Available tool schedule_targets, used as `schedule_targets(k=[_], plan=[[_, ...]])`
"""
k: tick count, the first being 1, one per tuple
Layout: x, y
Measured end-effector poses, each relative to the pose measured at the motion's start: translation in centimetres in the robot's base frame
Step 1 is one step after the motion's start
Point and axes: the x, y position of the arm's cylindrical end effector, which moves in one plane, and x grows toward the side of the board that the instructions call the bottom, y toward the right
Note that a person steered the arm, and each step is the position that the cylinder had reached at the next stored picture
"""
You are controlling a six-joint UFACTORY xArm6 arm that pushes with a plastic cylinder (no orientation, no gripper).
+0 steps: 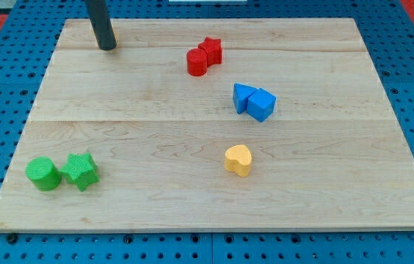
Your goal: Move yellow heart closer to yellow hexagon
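The yellow heart (238,159) lies on the wooden board (155,103), right of centre toward the view's bottom. My tip (106,48) rests on the board near its top-left corner, far up and to the left of the heart. A thin sliver of yellow (115,34) shows at the rod's right edge. It may be the yellow hexagon, but the rod hides most of it and its shape cannot be made out.
Two red blocks (204,56) touch each other at the top centre. Two blue blocks (254,101) sit together above the heart. A green cylinder (43,174) and a green star (81,170) sit at the bottom left. Blue pegboard (1,88) surrounds the board.
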Motion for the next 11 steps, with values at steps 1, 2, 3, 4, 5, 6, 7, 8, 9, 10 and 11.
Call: schedule_targets(k=[1,2,3,4,5,6,7,8,9,10,11], plan=[[4.1,6.3],[12.5,16.1],[20.2,25.2],[26.3,32.8],[27.9,28.3],[25.0,17.9],[24.7,13.6],[28.3,17.5],[27.5,12.0],[26.6,7.3],[23.2,3.1]])
